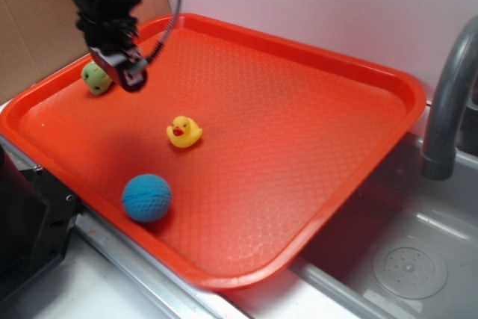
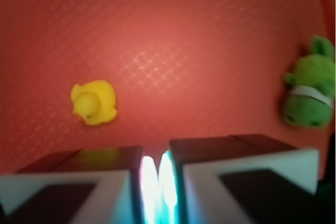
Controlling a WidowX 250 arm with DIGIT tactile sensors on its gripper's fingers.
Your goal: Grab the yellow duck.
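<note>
Though blurred, plush (image 2: pixel 308 92) flanks pincer (image 2: pixel 156 167).

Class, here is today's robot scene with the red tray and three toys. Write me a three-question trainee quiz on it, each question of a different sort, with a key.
1. True or false: the gripper is holding the yellow duck.
2. Multiple choice: which toy lies nearest the tray's front edge? A) green plush toy B) blue ball C) yellow duck
3. Fill in: in the wrist view, the fingers are nearly ____.

Key
1. False; the duck sits free on the tray, apart from the gripper.
2. B
3. closed
</note>
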